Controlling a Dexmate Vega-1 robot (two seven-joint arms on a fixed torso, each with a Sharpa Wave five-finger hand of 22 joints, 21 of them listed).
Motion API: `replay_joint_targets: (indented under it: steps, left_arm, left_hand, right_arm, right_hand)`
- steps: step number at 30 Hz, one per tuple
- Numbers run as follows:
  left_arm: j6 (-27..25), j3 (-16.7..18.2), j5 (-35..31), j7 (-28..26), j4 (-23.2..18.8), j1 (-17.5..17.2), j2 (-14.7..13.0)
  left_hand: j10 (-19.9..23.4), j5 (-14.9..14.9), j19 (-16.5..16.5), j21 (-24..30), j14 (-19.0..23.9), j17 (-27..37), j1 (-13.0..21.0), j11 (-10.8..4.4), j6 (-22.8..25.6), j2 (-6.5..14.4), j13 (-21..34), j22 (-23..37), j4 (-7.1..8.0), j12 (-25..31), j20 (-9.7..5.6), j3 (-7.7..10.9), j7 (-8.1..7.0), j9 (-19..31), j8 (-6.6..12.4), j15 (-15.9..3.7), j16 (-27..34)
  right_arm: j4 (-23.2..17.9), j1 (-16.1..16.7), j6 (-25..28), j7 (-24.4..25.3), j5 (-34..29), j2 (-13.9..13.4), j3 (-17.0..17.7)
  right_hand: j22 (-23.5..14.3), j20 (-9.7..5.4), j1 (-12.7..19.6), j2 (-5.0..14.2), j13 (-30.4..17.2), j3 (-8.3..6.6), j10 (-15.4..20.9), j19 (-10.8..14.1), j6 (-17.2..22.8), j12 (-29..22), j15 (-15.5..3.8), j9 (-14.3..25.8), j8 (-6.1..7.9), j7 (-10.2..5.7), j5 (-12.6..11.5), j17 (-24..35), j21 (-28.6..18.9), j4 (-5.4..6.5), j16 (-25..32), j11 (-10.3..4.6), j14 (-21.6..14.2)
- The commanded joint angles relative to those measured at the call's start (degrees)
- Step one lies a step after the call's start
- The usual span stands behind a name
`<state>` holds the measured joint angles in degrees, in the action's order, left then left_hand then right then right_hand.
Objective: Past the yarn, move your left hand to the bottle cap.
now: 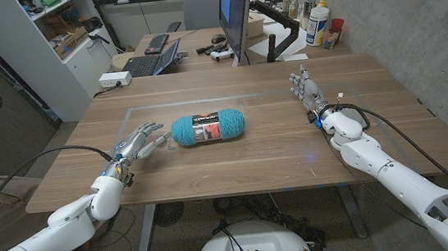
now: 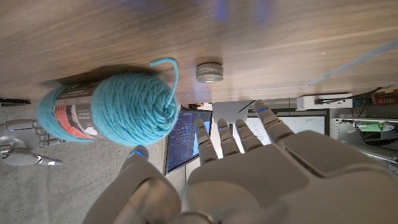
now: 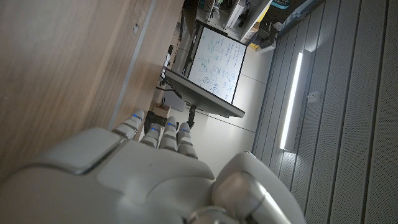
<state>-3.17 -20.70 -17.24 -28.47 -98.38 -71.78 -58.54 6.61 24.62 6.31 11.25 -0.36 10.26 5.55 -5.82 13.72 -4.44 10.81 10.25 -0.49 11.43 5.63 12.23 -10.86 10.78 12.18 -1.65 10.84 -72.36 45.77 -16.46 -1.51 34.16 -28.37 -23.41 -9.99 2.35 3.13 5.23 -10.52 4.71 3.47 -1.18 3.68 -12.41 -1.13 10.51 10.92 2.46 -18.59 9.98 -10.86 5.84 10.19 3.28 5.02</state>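
One relation decides move: small round grey metal bottle cap (image 2: 209,71) lies beyond teal yarn skein (image 1: 208,128) — skein's long axis crosswise. Left hand (image 1: 137,142) nearer, fingers spread, holding nothing.

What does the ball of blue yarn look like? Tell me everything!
The yarn is a fat, soft-looking teal skein lying on its side near the middle of the wooden table. A dark paper label with red on it wraps round its middle. In the left wrist view, one loose strand curls out of its end. The left hand is close beside it, fingers spread toward it, apparently not touching it.
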Motion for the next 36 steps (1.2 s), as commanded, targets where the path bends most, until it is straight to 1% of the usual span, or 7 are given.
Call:
replay_joint_targets:
  steps: [1,7,16,24,29,36]
  left_arm:
    - [0.64,-1.90,0.01,1.05,2.19,1.95,0.45]
    - [0.35,-2.42,0.05,1.28,2.67,2.49,0.43]
    - [-0.61,-3.45,0.16,2.04,2.68,2.98,0.60]
    - [0.37,-5.00,-1.55,3.09,2.67,3.66,-0.58]
    - [-0.09,-5.07,-1.67,2.64,2.15,3.35,-0.46]
    - [-1.07,-4.53,-1.71,2.34,0.91,2.36,-1.29]
  left_hand:
    - [0.43,0.27,0.43,0.40,0.21,0.23,0.15,-0.09,0.04,-0.13,0.07,0.19,-0.14,0.30,-0.39,-0.08,-0.16,0.16,-0.10,-0.16,0.24]
    - [0.72,0.34,0.66,0.47,0.43,0.23,0.16,-0.34,0.40,-0.11,0.07,0.19,-0.19,0.39,-0.53,-0.12,-0.02,0.16,-0.02,-0.52,0.30]
    - [0.55,0.39,0.61,0.42,0.32,0.23,0.18,-0.19,0.45,-0.07,0.07,0.19,-0.25,0.30,-0.62,-0.15,0.06,0.16,-0.08,-0.51,0.23]
    - [0.59,0.44,0.61,0.40,0.27,0.23,0.17,-0.12,0.53,-0.05,0.07,0.19,-0.29,0.31,-0.70,-0.20,0.02,0.16,-0.11,-0.52,0.19]
    - [0.62,0.47,0.60,0.39,0.27,0.23,0.16,-0.18,0.66,-0.04,0.07,0.19,-0.31,0.31,-0.75,-0.22,0.06,0.17,-0.10,-0.53,0.18]
    - [0.72,0.52,0.62,0.38,0.27,0.23,0.16,-0.25,0.73,-0.02,0.07,0.19,-0.34,0.33,-0.73,-0.25,0.00,0.17,-0.12,-0.54,0.17]
  right_arm:
    - [-0.46,0.22,0.11,0.78,-0.23,-0.07,0.07]
    - [-0.32,0.00,0.22,1.12,-0.32,0.13,0.05]
    - [0.51,-0.74,0.30,0.65,-0.32,0.60,-0.28]
    - [0.89,-1.01,0.35,0.59,-0.27,0.62,-0.21]
    - [1.23,-0.99,0.25,0.34,-0.06,0.68,-0.15]
    - [1.54,-0.88,-0.13,-0.04,0.07,0.70,-0.12]
  right_hand:
    - [-0.30,0.24,0.12,-0.19,-0.20,0.13,-0.36,-0.19,0.26,0.03,-0.13,0.15,0.07,-0.06,-0.40,0.31,-0.32,-0.20,0.27,0.13,0.56]
    - [-0.30,0.30,0.14,-0.17,-0.20,0.12,-0.42,-0.19,0.29,0.05,-0.13,0.15,0.08,-0.03,-0.41,0.31,-0.33,-0.22,0.27,0.13,0.57]
    - [-0.30,0.29,0.16,-0.16,-0.20,0.11,-0.37,-0.19,0.30,0.03,-0.12,0.15,0.08,0.01,-0.41,0.31,-0.34,-0.25,0.28,0.14,0.55]
    - [-0.30,0.27,0.17,-0.14,-0.20,0.10,-0.37,-0.16,0.28,0.02,-0.14,0.15,0.07,0.02,-0.41,0.31,-0.35,-0.27,0.28,0.10,0.57]
    - [-0.30,0.25,0.19,-0.12,-0.20,0.09,-0.34,-0.14,0.30,0.01,-0.14,0.15,0.08,0.02,-0.42,0.31,-0.36,-0.28,0.28,0.12,0.58]
    - [-0.30,0.29,0.21,-0.11,-0.20,0.08,-0.39,-0.17,0.28,0.02,-0.15,0.15,0.08,0.04,-0.42,0.31,-0.36,-0.30,0.29,0.13,0.56]
